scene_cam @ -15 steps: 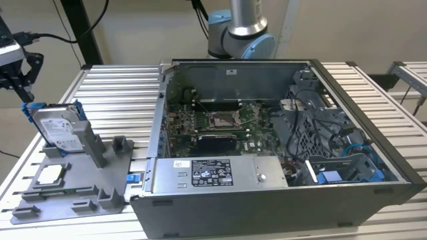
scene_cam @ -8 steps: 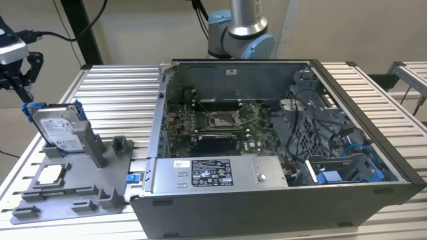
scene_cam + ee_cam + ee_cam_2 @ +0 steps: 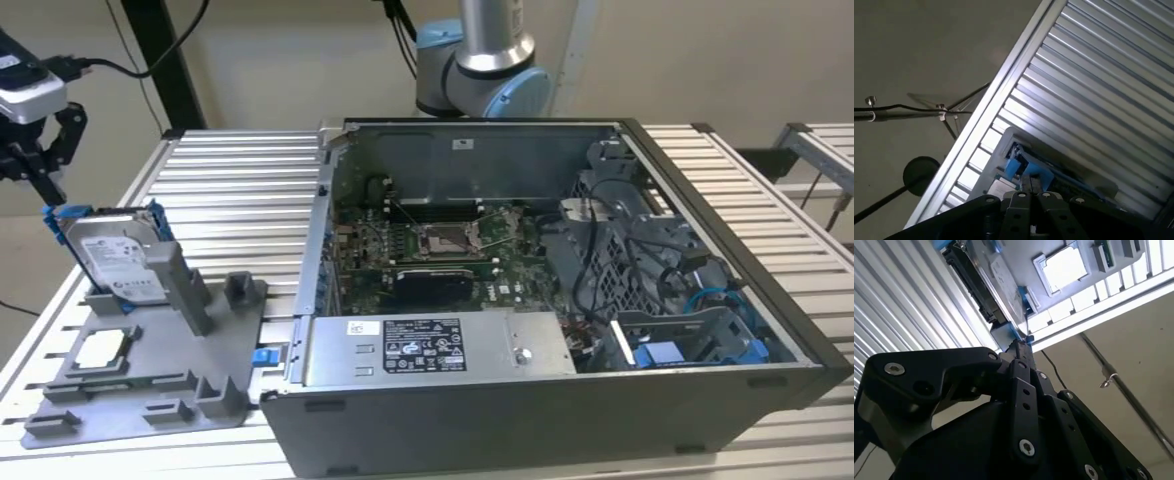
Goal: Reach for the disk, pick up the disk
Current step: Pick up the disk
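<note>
At the exterior view's left, disk (image 3: 118, 255) upright in holder tray (image 3: 147, 405), chip (image 3: 100, 350) flat on that tray (nearer the camera), computer case (image 3: 534, 420) at the right, gripper (image 3: 40, 180) above disk.

A robot arm (image 3: 487, 40) of smooth silver-grey tube, with rounded pale blue joint caps (image 3: 518, 95), rises at the far side. At the exterior view's left, its gripper (image 3: 40, 170) has a whitish-grey block body trailing a black cable (image 3: 114, 68). In both wrist views, flat matt-black link bars are pinned with silver screws (image 3: 1026, 447).
</note>
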`<state>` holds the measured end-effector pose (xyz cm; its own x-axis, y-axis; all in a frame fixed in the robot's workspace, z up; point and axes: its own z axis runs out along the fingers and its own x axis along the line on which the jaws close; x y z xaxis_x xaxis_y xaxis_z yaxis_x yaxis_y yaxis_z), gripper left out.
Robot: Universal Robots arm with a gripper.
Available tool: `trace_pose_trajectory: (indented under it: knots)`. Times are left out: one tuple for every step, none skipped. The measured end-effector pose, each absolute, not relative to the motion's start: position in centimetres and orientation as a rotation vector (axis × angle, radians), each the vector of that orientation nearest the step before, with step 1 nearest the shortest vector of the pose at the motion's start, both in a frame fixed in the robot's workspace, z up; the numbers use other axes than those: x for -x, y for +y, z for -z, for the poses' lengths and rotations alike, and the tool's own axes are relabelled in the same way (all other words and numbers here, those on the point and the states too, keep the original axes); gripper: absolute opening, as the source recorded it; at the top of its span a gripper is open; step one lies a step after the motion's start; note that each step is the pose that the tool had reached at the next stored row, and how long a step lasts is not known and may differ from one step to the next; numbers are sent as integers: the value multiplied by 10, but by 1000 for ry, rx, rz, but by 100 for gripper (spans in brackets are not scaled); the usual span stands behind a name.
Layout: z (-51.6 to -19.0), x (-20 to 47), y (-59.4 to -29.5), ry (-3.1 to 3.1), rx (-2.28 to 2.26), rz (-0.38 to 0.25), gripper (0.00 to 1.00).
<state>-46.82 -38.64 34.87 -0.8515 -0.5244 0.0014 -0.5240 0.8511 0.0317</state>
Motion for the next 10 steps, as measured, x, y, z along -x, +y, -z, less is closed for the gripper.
trace_pose_trajectory:
  knots:
    - [-349, 468, -386, -3006, -875, 47, 0]
    - [-349, 468, -386, -2999, -897, 47, 0]
    - [-349, 468, -386, -2992, -920, 46, 0]
    - [-349, 468, -386, -2985, -943, 46, 0]
    - [-349, 468, -386, -2977, -966, 46, 0]
    - [-349, 468, -386, -2970, -989, 46, 0]
    - [-349, 468, -386, -2962, -1011, 45, 0]
    - [-349, 468, -386, -2953, -1034, 45, 0]
    - [-349, 468, -386, -2945, -1057, 45, 0]
    - [-349, 468, -386, -2937, -1079, 45, 0]
